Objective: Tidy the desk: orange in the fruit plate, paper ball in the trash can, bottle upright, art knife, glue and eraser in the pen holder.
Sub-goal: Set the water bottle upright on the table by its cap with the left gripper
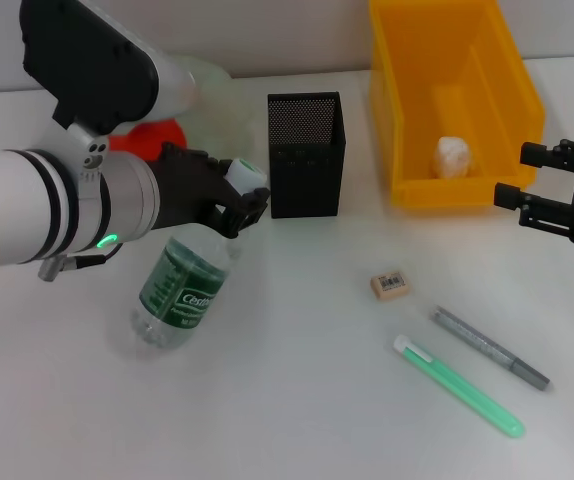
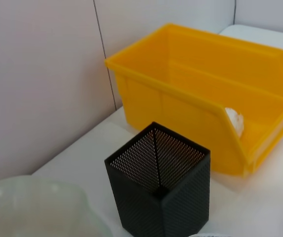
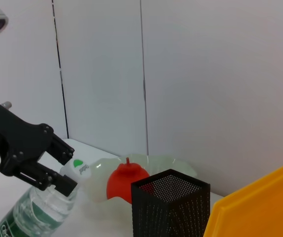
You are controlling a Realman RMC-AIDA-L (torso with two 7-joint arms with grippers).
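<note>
The clear bottle (image 1: 182,290) with a green label leans tilted, cap up, and my left gripper (image 1: 239,200) is shut on its neck just under the white cap (image 3: 80,168). The orange (image 1: 153,135) lies in the pale-green fruit plate (image 3: 156,163) behind that arm. The black mesh pen holder (image 1: 307,155) stands at the centre back. A paper ball (image 1: 452,155) rests inside the yellow trash can (image 1: 417,190). My right gripper (image 1: 523,176) hovers open and empty beside the can's front right corner. The eraser (image 1: 389,285), a grey art knife (image 1: 490,348) and a green glue stick (image 1: 457,385) lie on the table.
A white wall runs close behind the plate, the pen holder (image 2: 159,192) and the trash can (image 2: 205,94). My bulky left forearm (image 1: 27,210) covers the table's left side.
</note>
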